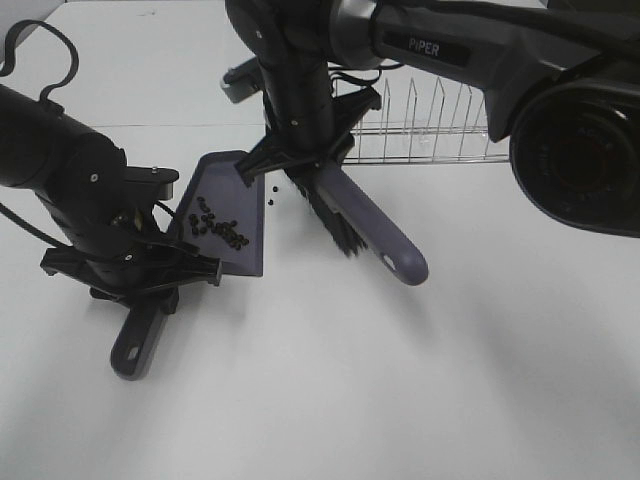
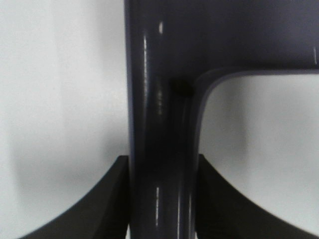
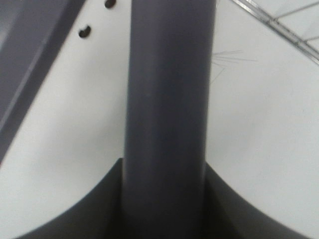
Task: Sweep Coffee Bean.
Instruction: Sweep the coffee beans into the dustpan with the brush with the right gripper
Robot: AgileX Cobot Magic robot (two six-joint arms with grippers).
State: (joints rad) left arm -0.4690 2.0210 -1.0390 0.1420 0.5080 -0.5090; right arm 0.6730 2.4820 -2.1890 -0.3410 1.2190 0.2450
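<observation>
Exterior high: most of the coffee bean (image 1: 218, 226) cluster is sitting inside the dustpan (image 1: 222, 178); two strays are lying on the table (image 1: 400, 380) just beside its edge.
Left gripper (image 1: 133, 268): fingers are clamping the dustpan handle.
Right gripper (image 1: 297, 152): fingers are pinching the brush (image 1: 372, 232), bristles sitting near the strays.

The purple-grey moulded plastic dustpan (image 1: 222, 178) has a smooth, glossy finish. Its handle (image 2: 159, 149) carries narrow bright reflections in the left wrist view. The purple-grey plastic brush (image 1: 375, 235) has a smooth handle with a duller, satin sheen. Its black bristles (image 1: 335, 225) look coarse and matt. The fingers (image 2: 112, 209) of the left end effector (image 2: 162, 209) and those of the right end effector (image 3: 164, 209) are black and matt. The white bench (image 1: 420, 400) is smooth and matt. The thin wire rack (image 1: 430, 135) at the far edge of the bench is bright bare metal.
</observation>
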